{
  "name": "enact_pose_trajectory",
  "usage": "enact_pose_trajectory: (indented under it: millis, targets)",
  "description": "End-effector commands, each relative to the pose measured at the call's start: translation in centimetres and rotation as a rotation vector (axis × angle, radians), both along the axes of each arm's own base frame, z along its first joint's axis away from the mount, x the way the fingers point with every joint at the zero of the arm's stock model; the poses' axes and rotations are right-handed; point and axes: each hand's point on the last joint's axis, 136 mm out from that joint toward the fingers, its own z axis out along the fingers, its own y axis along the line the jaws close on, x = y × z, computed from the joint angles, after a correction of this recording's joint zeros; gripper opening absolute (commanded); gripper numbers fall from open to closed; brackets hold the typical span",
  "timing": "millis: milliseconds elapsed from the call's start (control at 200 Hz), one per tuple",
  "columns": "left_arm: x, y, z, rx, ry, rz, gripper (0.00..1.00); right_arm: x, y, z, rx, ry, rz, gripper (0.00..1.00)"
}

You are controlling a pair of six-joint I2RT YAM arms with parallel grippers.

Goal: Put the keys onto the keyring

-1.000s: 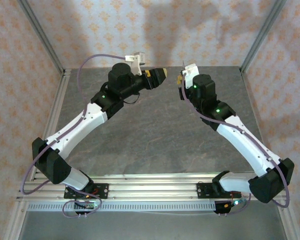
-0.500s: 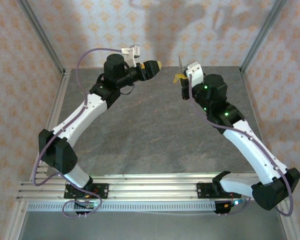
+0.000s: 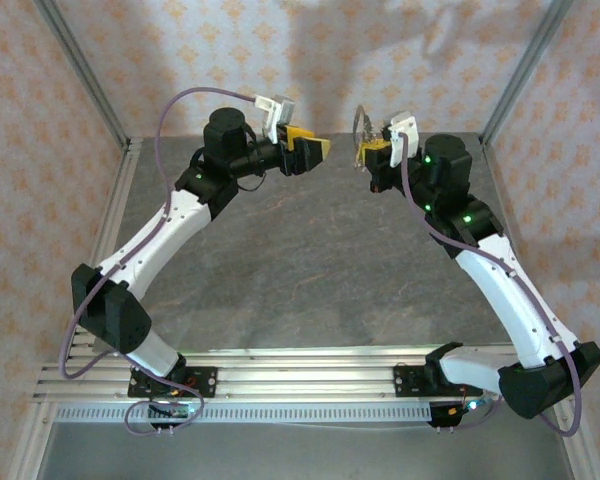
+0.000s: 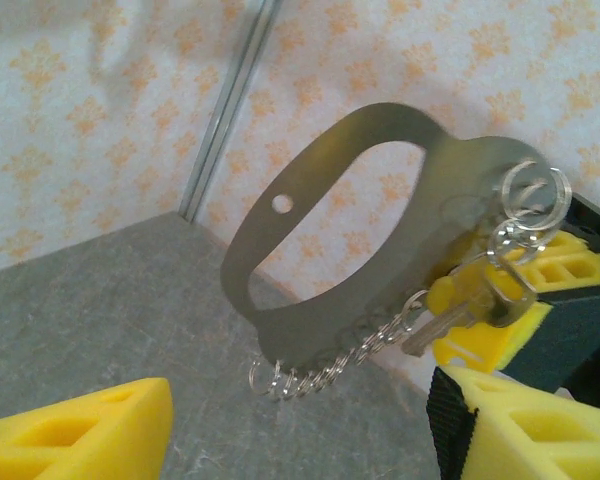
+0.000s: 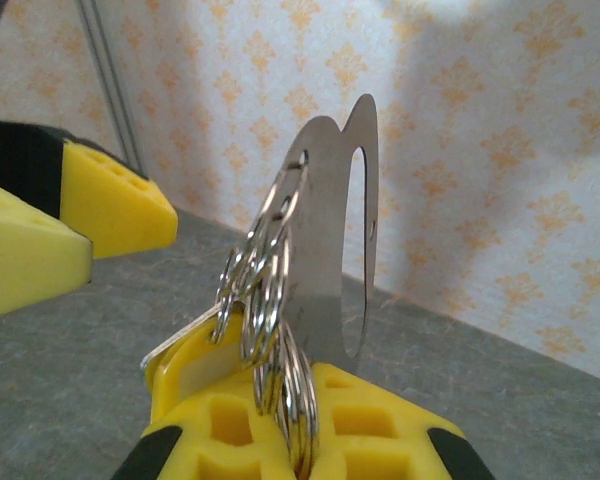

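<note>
Yellow pads with moulded hollows, on the right gripper (image 3: 373, 153), are pressed together on the keyring (image 4: 310, 318). It is a thin flat plate of dull grey metal, cut as an oval loop with a wide opening and one small round hole. The plate stands up out of the pads; in the right wrist view it is at a slant and its outline is plain to see. Bright steel split rings (image 4: 528, 195) hang at the keyring's end nearest the pads, and a chain (image 4: 330, 368) of small wire links sags below its lower edge. A silvery key (image 4: 450, 318) lies by that ring end, its head partly hidden among rings and pads, so I cannot tell whether it is threaded on. The left gripper (image 3: 308, 152) faces the keyring, near it but apart, its yellow fingers (image 4: 80, 430) spread wide and touching nothing. Below the keyring lies the mottled grey table (image 3: 310, 260); behind it stands an orange-patterned wall (image 4: 100, 110).
</note>
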Motion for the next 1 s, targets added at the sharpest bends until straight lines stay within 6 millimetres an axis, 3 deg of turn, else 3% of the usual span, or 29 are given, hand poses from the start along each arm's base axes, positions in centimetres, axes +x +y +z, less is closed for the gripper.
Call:
enact_pose_trajectory:
  millis: [0, 275, 996]
  targets:
    - [-2.5, -0.7, 1.1, 0.042, -0.115, -0.068, 0.69, -0.4, 0.3, 1.5, 0.040, -0.011, 0.028, 0.00]
    - [-4.0, -3.2, 0.7, 0.102, -0.166, -0.124, 0.69, -0.4, 0.5, 0.9, 0.041, 0.002, 0.039, 0.00]
    - [-3.5, -6.3, 0.9, 0.097, -0.198, -0.174, 0.66, -0.5, 0.9, 0.3, 0.056, 0.020, 0.063, 0.00]
